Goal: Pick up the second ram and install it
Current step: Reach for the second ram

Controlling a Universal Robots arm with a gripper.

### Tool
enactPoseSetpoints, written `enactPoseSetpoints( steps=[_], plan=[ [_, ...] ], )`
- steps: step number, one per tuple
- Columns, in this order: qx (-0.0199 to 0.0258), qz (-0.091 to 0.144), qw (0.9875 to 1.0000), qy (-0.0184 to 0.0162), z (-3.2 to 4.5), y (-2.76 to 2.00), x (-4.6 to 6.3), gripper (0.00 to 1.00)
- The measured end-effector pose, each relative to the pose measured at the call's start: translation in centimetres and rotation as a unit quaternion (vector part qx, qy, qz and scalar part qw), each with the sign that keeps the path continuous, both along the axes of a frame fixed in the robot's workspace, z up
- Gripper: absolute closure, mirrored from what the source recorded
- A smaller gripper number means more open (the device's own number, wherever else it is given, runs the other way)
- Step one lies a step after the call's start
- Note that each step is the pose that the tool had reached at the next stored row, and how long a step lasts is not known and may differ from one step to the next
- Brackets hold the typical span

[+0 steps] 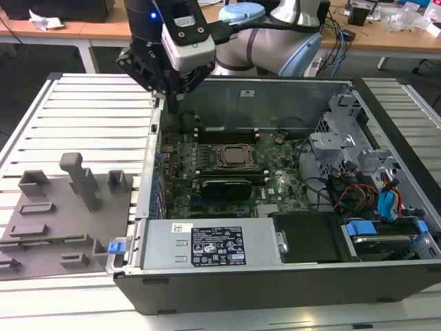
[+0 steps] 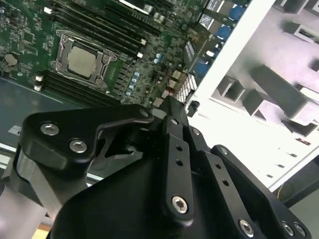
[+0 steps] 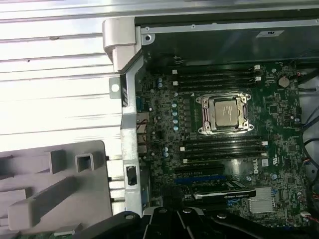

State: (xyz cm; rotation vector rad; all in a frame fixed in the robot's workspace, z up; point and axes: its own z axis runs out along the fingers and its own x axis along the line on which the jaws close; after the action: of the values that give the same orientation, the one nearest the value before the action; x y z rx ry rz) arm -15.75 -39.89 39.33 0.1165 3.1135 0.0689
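My gripper (image 1: pixel 173 96) hangs over the back corner of the open computer case (image 1: pixel 275 283), on the exterior view's left, above the case wall. Its black body (image 2: pixel 169 149) shows in both wrist views (image 3: pixel 179 221), and nothing can be seen held in it. Below lies the green motherboard (image 3: pixel 159 114) with its CPU socket (image 3: pixel 223 113) and rows of dark memory slots (image 3: pixel 222 147) on either side of the socket. A thin green sliver (image 3: pixel 57 233) shows at the grey tray (image 3: pixel 55 159); I cannot tell whether it is the second ram.
The grey plastic tray (image 1: pixel 62 214) with raised blocks and a tall post (image 1: pixel 83 181) lies beside the case on the ribbed metal table (image 1: pixel 89 110). Inside the case are a power supply (image 1: pixel 207 245), drive bays and cables (image 1: pixel 372 193).
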Motion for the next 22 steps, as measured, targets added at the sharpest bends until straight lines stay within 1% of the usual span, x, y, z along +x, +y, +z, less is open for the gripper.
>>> enactPoseSetpoints(
  steps=[7,13,19,22],
  plan=[
    [0.0000,0.000,1.0000,0.0001,0.00,0.00,-3.4,0.89],
    [0.0000,0.000,1.0000,0.0000,-0.01,0.00,-4.8,0.89],
    [0.0000,0.000,1.0000,0.0001,-0.02,0.00,-6.7,0.89],
    [0.0000,0.000,1.0000,0.0000,-0.03,0.00,-7.2,0.89]
  ],
)
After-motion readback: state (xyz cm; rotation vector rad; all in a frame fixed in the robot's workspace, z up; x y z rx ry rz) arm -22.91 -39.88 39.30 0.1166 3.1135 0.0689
